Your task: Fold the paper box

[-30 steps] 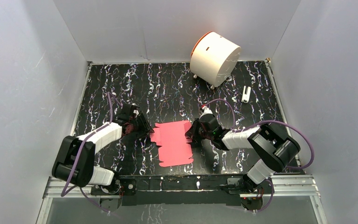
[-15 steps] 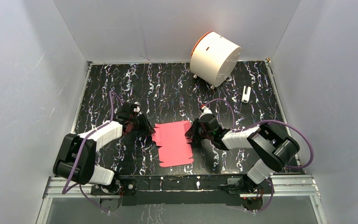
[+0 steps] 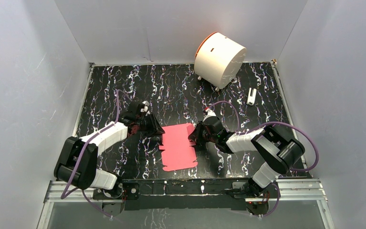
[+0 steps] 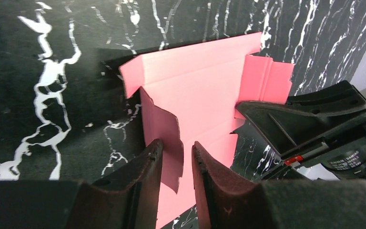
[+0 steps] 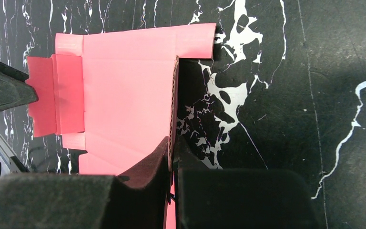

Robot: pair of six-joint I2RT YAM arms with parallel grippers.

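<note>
Well, on the left, the left gripper (image 3: 156, 130) sits at the left edge of the paper box (image 3: 178, 148). Its fingers (image 4: 147, 167) are slightly parted astride a raised side flap (a sliver of gap shows, so no firm pinch). The pink-red sheet lies mostly flat on the black marbled table (image 3: 105, 86), near the middle. At its right edge the right gripper (image 5: 172, 148) is clamped tight on an upright flap. At the back, just right of centre, stands a white cylinder (image 3: 219, 57), with a small white piece (image 3: 251, 95) near it.
</note>
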